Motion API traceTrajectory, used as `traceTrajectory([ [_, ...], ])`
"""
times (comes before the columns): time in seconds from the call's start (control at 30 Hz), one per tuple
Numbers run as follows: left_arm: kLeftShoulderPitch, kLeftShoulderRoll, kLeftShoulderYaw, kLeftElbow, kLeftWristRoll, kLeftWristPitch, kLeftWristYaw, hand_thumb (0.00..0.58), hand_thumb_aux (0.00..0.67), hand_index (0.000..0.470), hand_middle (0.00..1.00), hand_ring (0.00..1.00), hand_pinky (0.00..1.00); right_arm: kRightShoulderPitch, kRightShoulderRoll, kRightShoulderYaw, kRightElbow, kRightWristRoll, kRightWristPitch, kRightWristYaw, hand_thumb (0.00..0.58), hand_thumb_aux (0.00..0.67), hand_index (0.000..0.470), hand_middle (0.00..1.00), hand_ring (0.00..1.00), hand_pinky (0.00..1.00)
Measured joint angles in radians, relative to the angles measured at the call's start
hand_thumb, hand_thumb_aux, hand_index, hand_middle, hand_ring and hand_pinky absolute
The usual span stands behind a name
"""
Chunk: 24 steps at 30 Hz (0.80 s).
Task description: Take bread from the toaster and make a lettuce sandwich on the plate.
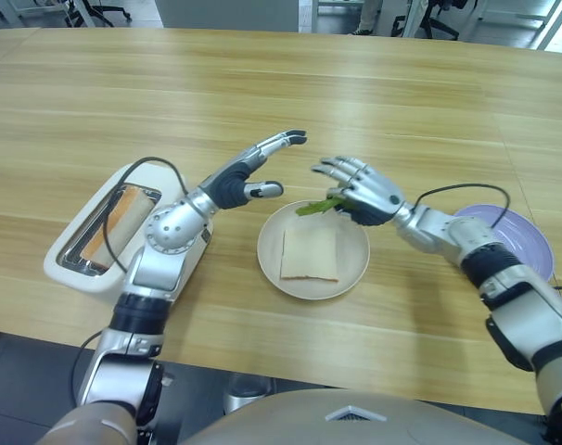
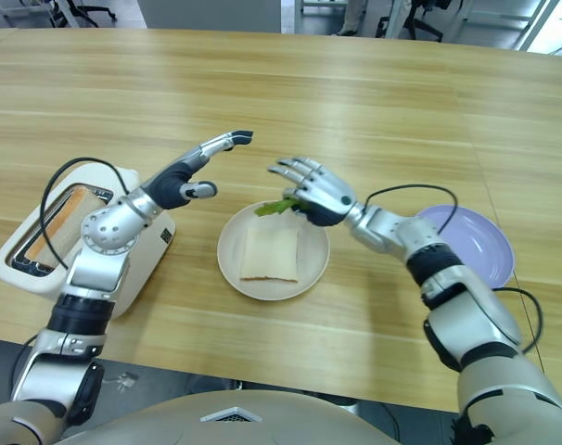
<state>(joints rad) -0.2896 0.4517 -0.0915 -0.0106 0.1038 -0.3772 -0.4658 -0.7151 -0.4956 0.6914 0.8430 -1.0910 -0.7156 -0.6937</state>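
Nearest the robot sits the beige plate (image 1: 355, 271), and on it lies one pale slice of bread (image 1: 310, 253), flat and square in the middle. Off to the left stands the white toaster (image 1: 70, 272), lying long across the table (image 1: 374, 93), with a browned slice (image 1: 114, 222) standing in its slot and a black cable looping over its top. Over on the right there's a purple plate (image 1: 531, 246), partly behind the right forearm. A step farther out, the hands. The left hand (image 1: 249, 171) hovers between the toaster and the beige plate, fingers stretched out and spread apart, holding nothing. The right hand (image 1: 364, 195) is over the plate's far rim, fingers nearly fully open, holding a piece of green lettuce (image 1: 316, 208). The leaf pokes out leftward, just beyond the bread's far edge; whether it touches the plate can't be told. Beyond that runs bare wood.
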Motion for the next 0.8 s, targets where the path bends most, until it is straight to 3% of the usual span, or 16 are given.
traceTrajectory([
  [0.4,0.081,0.008,0.036,-0.091,-0.023,0.060,0.007,0.000,0.000,0.000,0.00,0.00,0.00,-0.039,0.092,0.110,0.174,-0.037,0.025,-0.028,0.580,0.654,0.449,0.00,0.00,0.00],
  [0.43,0.081,0.008,0.036,-0.091,-0.023,0.060,0.007,0.000,0.000,0.000,0.00,0.00,0.00,-0.039,0.091,0.114,0.175,-0.036,0.021,-0.030,0.429,0.328,0.225,0.00,0.00,0.00],
  [0.47,0.081,0.008,0.036,-0.091,-0.023,0.060,0.007,0.000,0.000,0.000,0.00,0.00,0.00,-0.039,0.089,0.118,0.175,-0.035,0.015,-0.029,0.429,0.328,0.225,0.00,0.00,0.00],
  [0.5,0.081,0.008,0.037,-0.090,-0.023,0.060,0.007,0.000,0.000,0.000,0.00,0.00,0.00,-0.039,0.086,0.119,0.174,-0.033,0.006,-0.026,0.000,0.000,0.000,0.00,0.00,0.00],
  [0.8,0.076,0.009,0.043,-0.084,-0.022,0.060,0.017,0.000,0.000,0.000,0.00,0.00,0.00,-0.023,0.044,0.114,0.082,0.009,-0.082,0.030,0.000,0.000,0.000,0.00,0.00,0.00],
])
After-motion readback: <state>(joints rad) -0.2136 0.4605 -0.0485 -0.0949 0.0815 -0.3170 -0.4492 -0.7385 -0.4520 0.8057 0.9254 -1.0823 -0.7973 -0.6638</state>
